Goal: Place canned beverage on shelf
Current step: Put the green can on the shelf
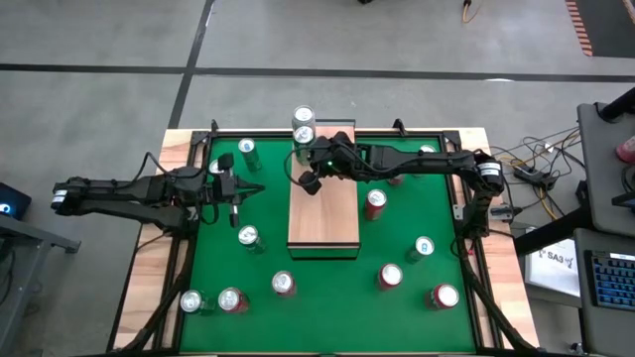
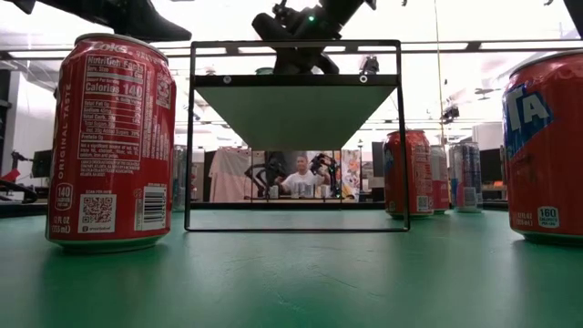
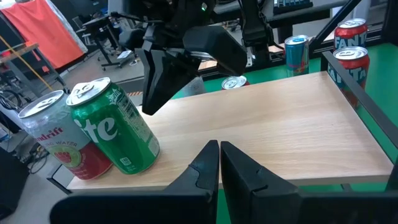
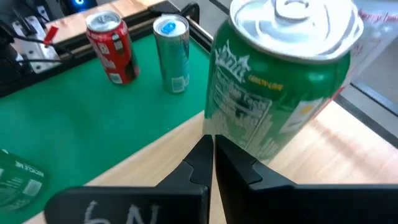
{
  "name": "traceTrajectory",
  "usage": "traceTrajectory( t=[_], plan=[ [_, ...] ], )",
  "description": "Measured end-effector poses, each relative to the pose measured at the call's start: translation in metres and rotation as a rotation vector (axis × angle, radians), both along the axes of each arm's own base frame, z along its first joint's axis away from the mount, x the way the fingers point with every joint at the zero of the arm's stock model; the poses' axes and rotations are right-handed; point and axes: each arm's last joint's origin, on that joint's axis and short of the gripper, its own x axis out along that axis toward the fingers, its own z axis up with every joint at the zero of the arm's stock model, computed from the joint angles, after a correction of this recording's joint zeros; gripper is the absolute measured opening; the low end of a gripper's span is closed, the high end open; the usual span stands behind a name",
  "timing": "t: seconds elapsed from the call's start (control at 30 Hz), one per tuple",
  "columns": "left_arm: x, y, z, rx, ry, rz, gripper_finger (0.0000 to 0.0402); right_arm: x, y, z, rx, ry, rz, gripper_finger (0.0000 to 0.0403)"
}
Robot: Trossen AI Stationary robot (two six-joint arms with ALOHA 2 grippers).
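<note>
Cans (image 1: 303, 125) stand at shelf's (image 1: 323, 220) 12 o'clock end. Right end effector (image 1: 311, 183) empty, pinched shut beside them; left (image 1: 238, 190) likewise. Next: fetch another can.

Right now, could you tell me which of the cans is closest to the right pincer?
The green Sprite can standing on the shelf, directly in front of the shut right pincer. A pale can stands beside it; the other cans stand down on the green mat.

The right arm hides part of the shelf (image 1: 323, 213).
</note>
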Motion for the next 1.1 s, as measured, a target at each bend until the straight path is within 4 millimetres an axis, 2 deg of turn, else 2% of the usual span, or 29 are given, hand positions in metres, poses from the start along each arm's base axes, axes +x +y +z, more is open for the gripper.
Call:
traceTrajectory(
  t=[0.73, 0.93, 1.1],
  plan=[
    [0.0, 0.0, 0.0, 0.0, 0.0, 0.0, 0.0, 0.0, -0.011, 0.003, -0.02, -0.032, -0.015, 0.0009],
    [0.0, 0.0, 0.0, 0.0, 0.001, 0.0, 0.0, 0.001, -0.008, 0.003, -0.02, -0.033, -0.007, 0.0009],
    [0.0, 0.0, 0.0, 0.0, 0.003, 0.0, 0.0, 0.001, 0.005, 0.007, -0.019, -0.043, 0.021, 0.0009]
  ],
)
